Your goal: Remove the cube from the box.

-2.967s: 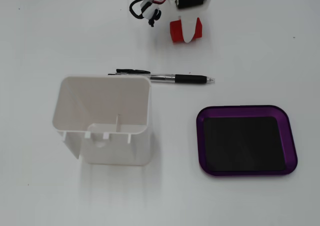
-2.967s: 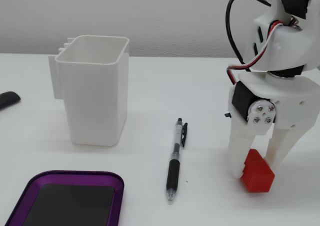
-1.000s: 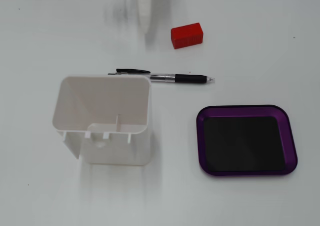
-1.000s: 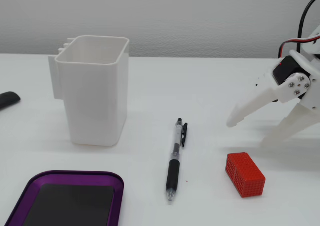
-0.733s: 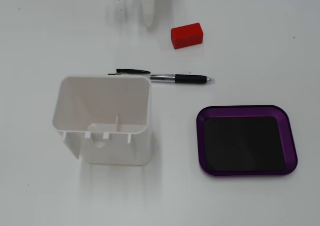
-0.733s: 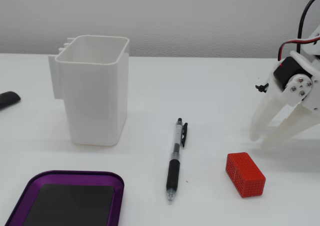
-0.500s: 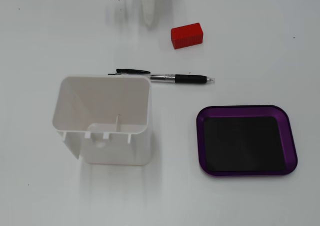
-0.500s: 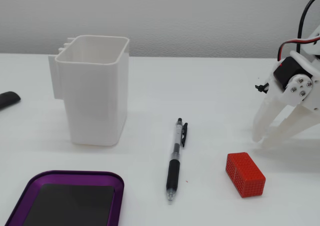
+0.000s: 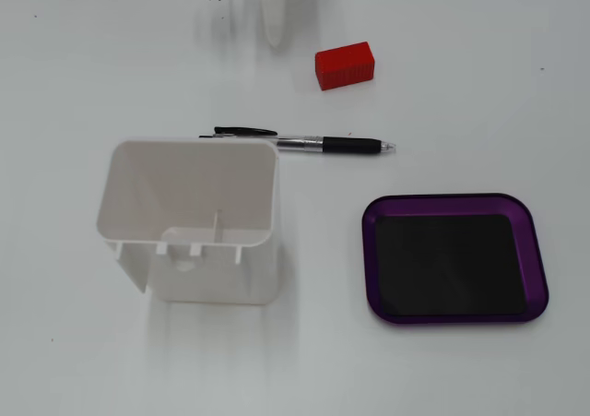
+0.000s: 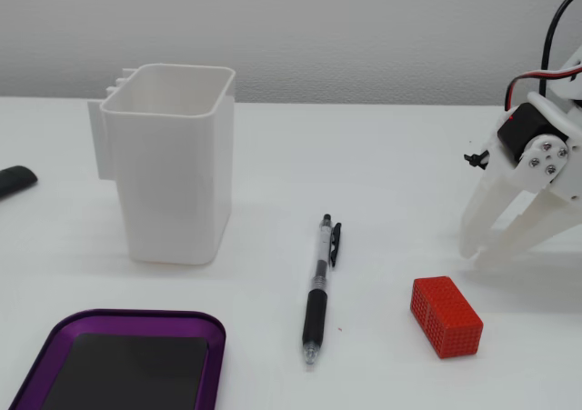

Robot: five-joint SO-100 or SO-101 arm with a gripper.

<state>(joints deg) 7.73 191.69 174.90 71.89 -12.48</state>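
Note:
The red cube (image 9: 343,66) lies on the white table, outside the box, and also shows in the other fixed view (image 10: 446,316). The box (image 9: 452,197) is a purple-rimmed tray with a bare black floor and nothing in it; its near corner shows at the lower left of a fixed view (image 10: 127,316). My gripper (image 10: 478,254) stands tips-down on the table just beyond the cube, apart from it. Its white fingers meet at the tips and hold nothing. In the top-down fixed view only its tip (image 9: 275,36) shows, left of the cube.
A tall white plastic bin (image 9: 189,218) stands left of the tray. A black and silver pen (image 9: 313,143) lies between the bin, the cube and the tray. A dark object (image 10: 14,181) sits at the left edge.

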